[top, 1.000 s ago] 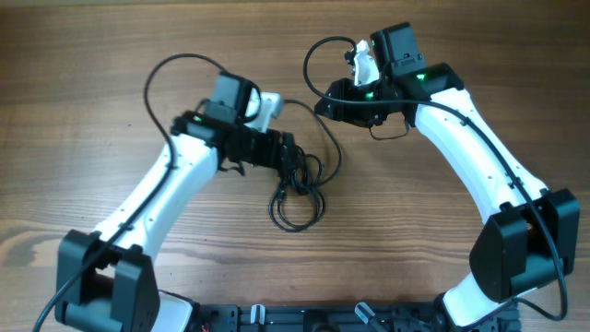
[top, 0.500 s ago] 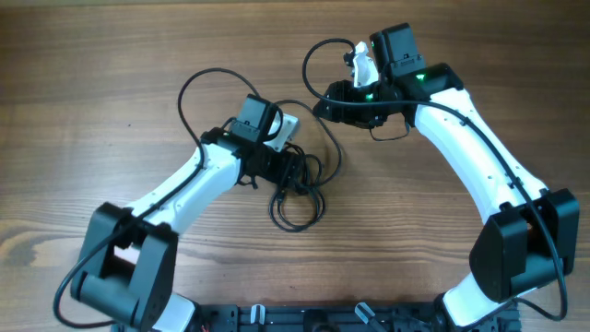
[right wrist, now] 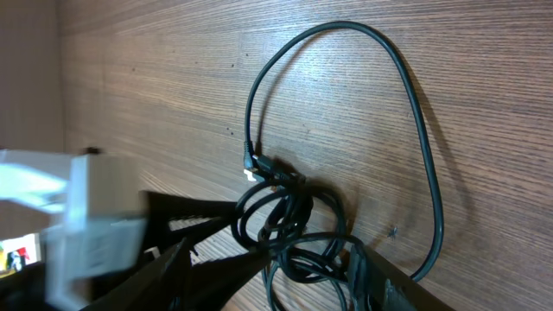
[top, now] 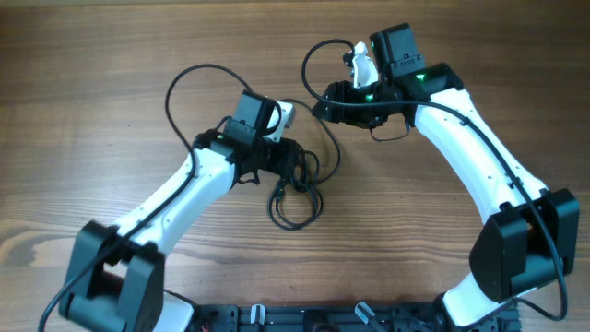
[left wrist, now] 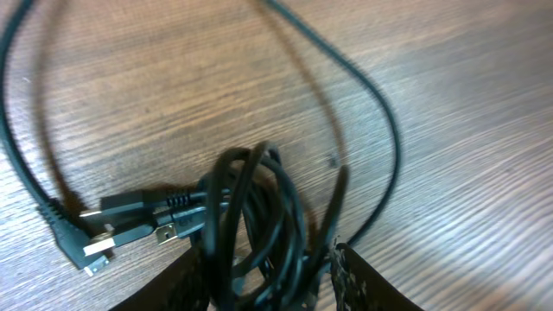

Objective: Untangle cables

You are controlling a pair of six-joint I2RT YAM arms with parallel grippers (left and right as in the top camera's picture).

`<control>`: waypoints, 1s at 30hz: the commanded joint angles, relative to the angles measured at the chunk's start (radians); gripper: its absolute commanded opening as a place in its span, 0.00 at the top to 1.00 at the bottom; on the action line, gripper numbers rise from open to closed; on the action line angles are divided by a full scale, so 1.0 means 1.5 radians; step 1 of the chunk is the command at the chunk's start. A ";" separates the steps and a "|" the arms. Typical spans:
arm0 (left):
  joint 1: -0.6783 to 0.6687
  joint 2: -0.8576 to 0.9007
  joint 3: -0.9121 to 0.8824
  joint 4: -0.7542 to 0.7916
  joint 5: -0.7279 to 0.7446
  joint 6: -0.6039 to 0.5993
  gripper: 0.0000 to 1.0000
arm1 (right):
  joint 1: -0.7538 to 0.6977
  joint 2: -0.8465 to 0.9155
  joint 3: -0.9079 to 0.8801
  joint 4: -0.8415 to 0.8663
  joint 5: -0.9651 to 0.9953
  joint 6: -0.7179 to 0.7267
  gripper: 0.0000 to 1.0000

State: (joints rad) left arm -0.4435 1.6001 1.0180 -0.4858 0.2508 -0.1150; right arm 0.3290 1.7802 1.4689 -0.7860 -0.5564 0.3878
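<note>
The cables (top: 300, 180) lie as a black tangle at the table's middle, with one loop (top: 297, 214) trailing toward the front. My left gripper (top: 291, 166) reaches into the tangle from the left. In the left wrist view its jaws (left wrist: 272, 263) stand partly apart around the bundle (left wrist: 259, 207), whose strands hang loose between them. Small plug ends (left wrist: 104, 246) lie to the left. My right gripper (top: 324, 100) hovers behind and to the right of the tangle. In the right wrist view it (right wrist: 270, 252) is open, and the knot (right wrist: 289, 216) lies just ahead, between its fingers.
A long single strand (right wrist: 419, 138) arcs out from the knot over bare wood; it also shows as a strand (left wrist: 384, 121) in the left wrist view. Thicker black wires (top: 184, 88) loop off each arm. The arm bases (top: 516, 258) stand at the front corners.
The left jaws have narrowed around the bundle and the left arm has swung in to the right. The right jaws have widened a little; that arm has stayed in place.
</note>
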 commanded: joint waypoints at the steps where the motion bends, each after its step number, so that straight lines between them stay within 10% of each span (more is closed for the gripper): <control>1: 0.002 -0.032 0.003 -0.002 -0.006 -0.019 0.55 | 0.001 -0.014 0.008 -0.001 0.006 -0.014 0.39; 12: 0.002 0.038 -0.004 -0.007 -0.012 0.004 0.24 | 0.001 -0.014 0.008 -0.011 0.006 -0.015 0.39; 24: 0.007 0.043 -0.002 0.023 -0.011 -0.029 0.92 | 0.002 -0.014 0.008 -0.011 0.006 -0.015 0.39; 30: 0.095 0.000 -0.002 0.013 0.045 -0.207 0.96 | 0.019 -0.014 0.008 -0.011 0.003 -0.032 0.38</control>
State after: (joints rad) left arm -0.3897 1.6573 1.0183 -0.4637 0.2462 -0.2657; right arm 0.3370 1.7802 1.4689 -0.8009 -0.5560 0.3759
